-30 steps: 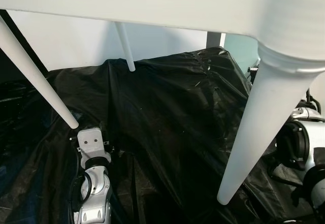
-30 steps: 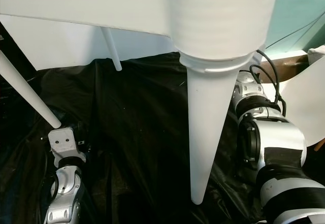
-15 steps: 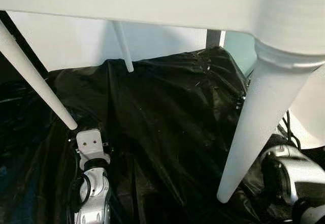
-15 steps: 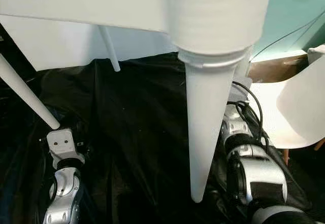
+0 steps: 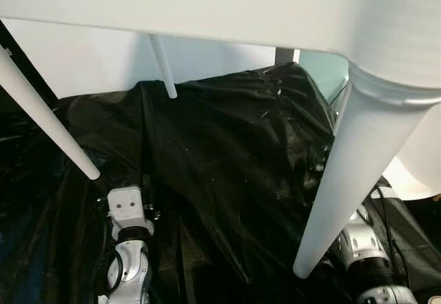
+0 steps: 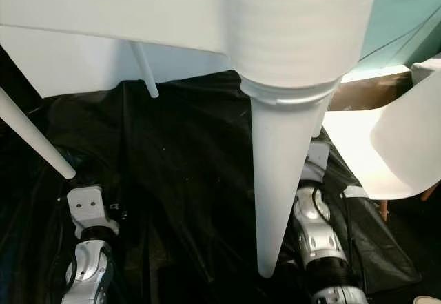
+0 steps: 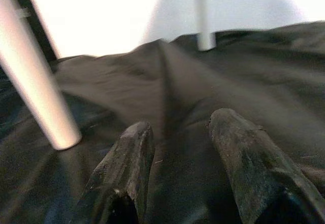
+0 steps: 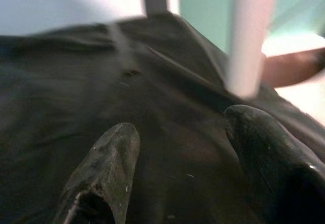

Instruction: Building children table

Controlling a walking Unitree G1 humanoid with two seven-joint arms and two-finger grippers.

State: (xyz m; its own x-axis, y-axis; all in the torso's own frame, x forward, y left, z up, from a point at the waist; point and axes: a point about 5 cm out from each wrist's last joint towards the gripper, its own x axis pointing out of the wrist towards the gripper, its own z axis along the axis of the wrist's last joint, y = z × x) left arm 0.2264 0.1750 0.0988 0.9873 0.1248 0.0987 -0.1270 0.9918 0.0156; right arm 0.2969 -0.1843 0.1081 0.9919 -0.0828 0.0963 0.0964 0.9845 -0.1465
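Note:
The white children's table (image 5: 207, 7) stands over me, its top filling the upper view. Its thick near leg (image 5: 344, 180) tapers down at the right, a thin leg (image 5: 41, 118) slants at the left, and a far leg (image 5: 164, 69) stands at the back. My left arm (image 5: 127, 211) reaches forward below the left leg's tip. My left gripper (image 7: 177, 153) is open over the black sheet, with that leg (image 7: 35, 82) off to one side. My right arm (image 6: 317, 228) lies low behind the near leg. My right gripper (image 8: 188, 158) is open, with a white leg (image 8: 249, 36) just beyond one finger.
A crinkled black plastic sheet (image 5: 227, 145) covers everything under the table. A white chair (image 6: 393, 145) stands at the right before a teal wall (image 6: 406, 14). A white wall closes the back.
My right arm has dropped and stretched forward, from beside the near leg to low behind its tip. My left arm has sunk slightly. The table holds its place.

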